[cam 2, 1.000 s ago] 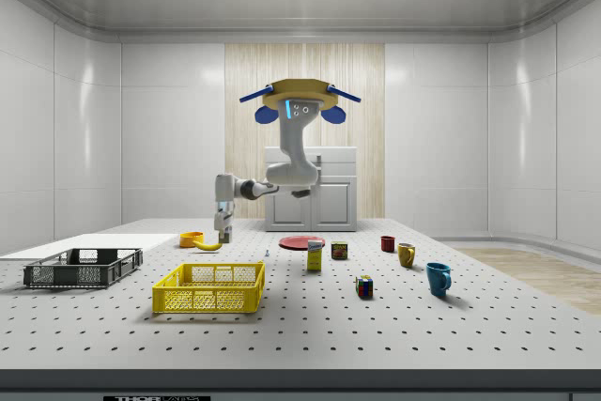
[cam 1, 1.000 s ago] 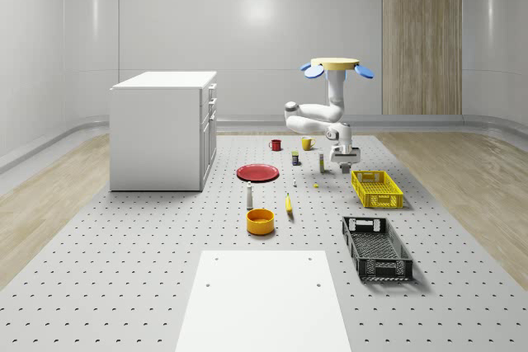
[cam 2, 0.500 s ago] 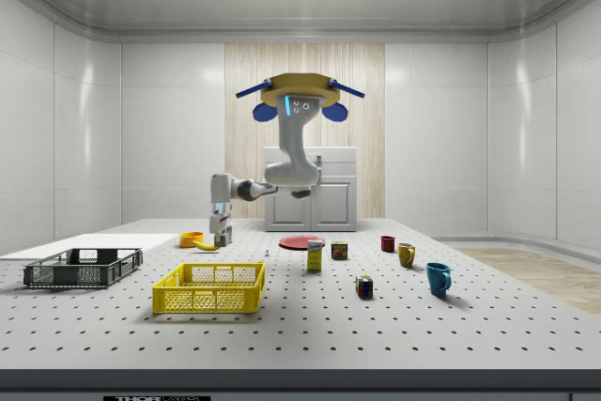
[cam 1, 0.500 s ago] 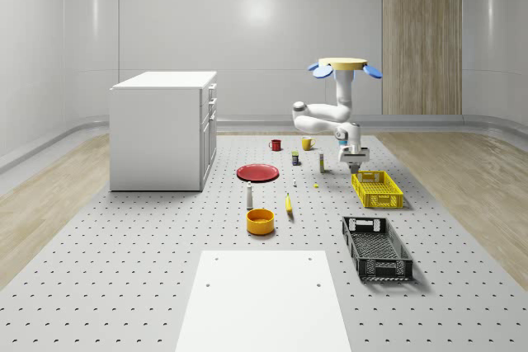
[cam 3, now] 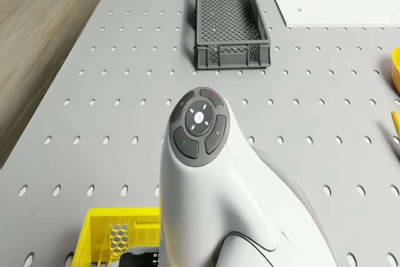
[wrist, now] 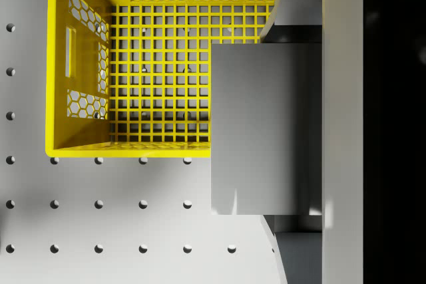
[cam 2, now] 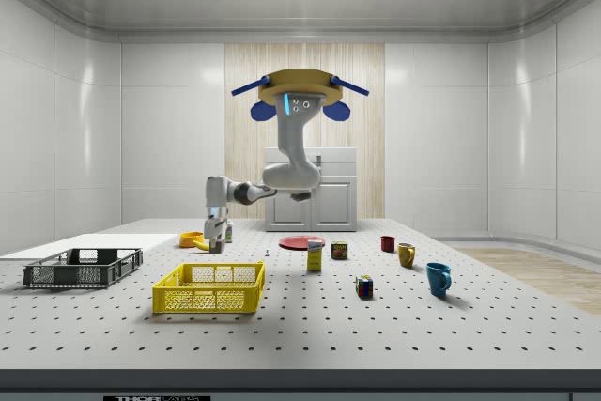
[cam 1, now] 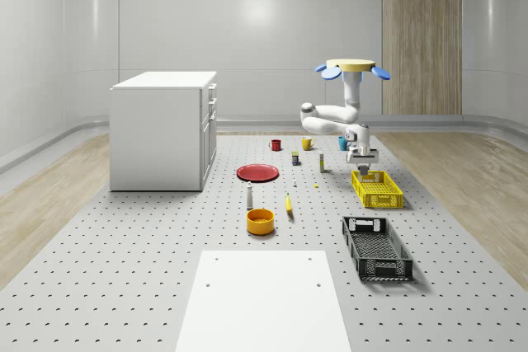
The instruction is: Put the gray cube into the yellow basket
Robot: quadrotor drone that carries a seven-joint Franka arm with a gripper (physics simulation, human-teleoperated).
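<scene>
The drone [cam 1: 355,67] hovers in the air above the tabletop [cam 1: 165,269], over its far part near the end of the yellow basket [cam 1: 376,188], with the arm [cam 2: 282,172] bent down beneath it. The tool [cam 1: 362,157] hangs just above the middle of the yellow basket's long side toward the cabinet and is clamped on the gray cube [wrist: 263,128], which sits between its fingers [wrist: 293,1]. In the wrist view the gray cube straddles the basket's long-side rim, part of it over the mesh floor and part over the bare tabletop. Beyond the basket, off one of its short ends, lies the dark crate [cam 3: 229,20]. Well apart from the tool stand the red plate [cam 1: 257,172], the orange bowl [cam 1: 260,221] and the white cabinet [cam 1: 163,129].
</scene>
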